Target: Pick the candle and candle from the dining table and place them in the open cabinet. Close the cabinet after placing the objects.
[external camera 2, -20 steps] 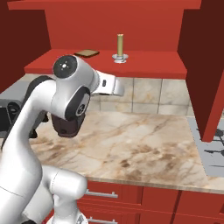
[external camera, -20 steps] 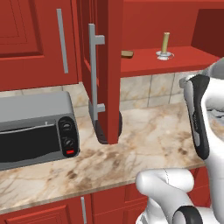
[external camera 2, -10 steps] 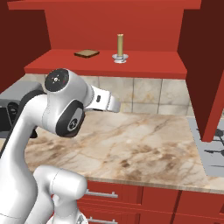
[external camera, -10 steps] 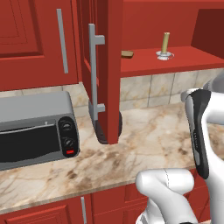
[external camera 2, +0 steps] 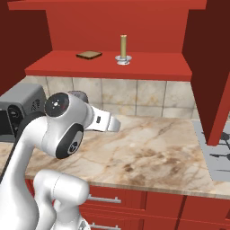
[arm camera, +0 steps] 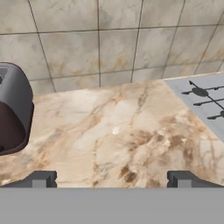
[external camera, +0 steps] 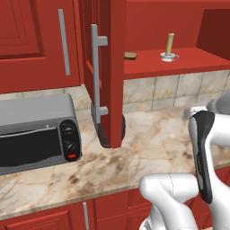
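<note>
Candle (external camera 2: 122, 46) stands upright on its dish on the cabinet (external camera 2: 108, 67) shelf, near a brown slab (external camera 2: 89, 55). I see gripper (arm camera: 112, 179) jaws spread wide, empty, over the counter (arm camera: 118, 131).

**Arm folded low, fingers spread wide over the counter**

The white arm rises from the base and bends back on itself above the marbled counter (external camera 2: 148, 148). In the right base view its big round elbow joint sits above the counter's front edge, and the forearm reaches from there toward the tiled wall behind the counter. In the left base view a dark-striped link stands nearly upright at the counter's right end. In the hand view the gripper (arm camera: 111, 178) looks along the counter toward that wall, its two dark fingertips (arm camera: 41, 178) set far apart, nothing between them.
</note>
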